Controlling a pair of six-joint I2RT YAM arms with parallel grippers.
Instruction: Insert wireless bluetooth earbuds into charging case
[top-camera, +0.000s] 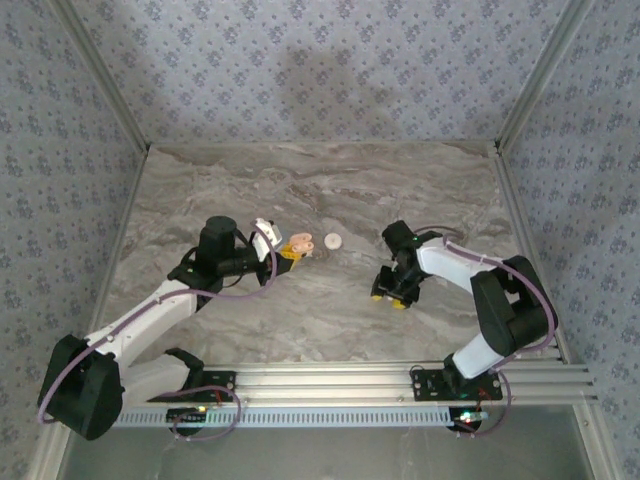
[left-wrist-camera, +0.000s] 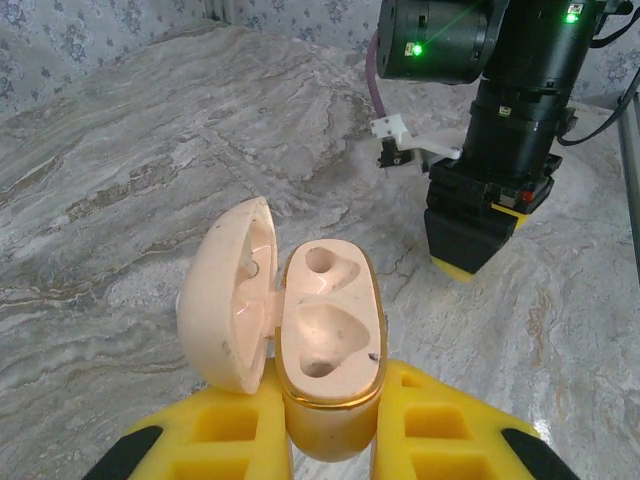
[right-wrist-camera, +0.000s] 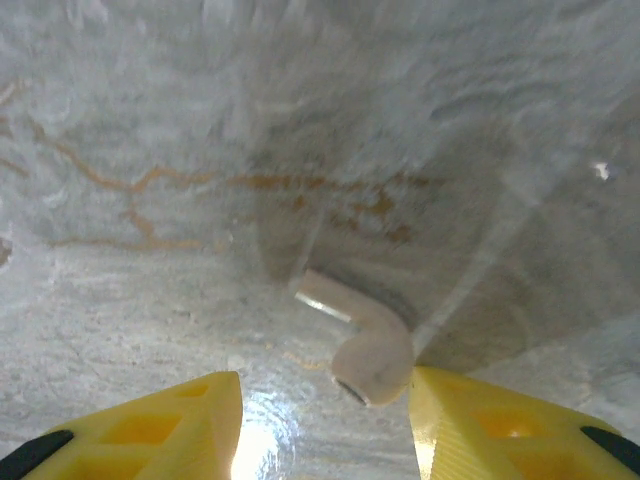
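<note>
Marble table (top-camera: 300, 195), pale earbud (right-wrist-camera: 366, 352) on it

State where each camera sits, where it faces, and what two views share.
Top external: above, behind the robot, looking down at the table; left arm and right arm show.
Left wrist: looks past the left gripper and its open charging case toward the right gripper.
Right wrist: looks down at an earbud between its open jaws.
Shared: top and left wrist both show the case.

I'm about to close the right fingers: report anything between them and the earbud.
Nothing visible does. The earbud lies on the bare marble table between the open right fingers, close to one of them.
</note>
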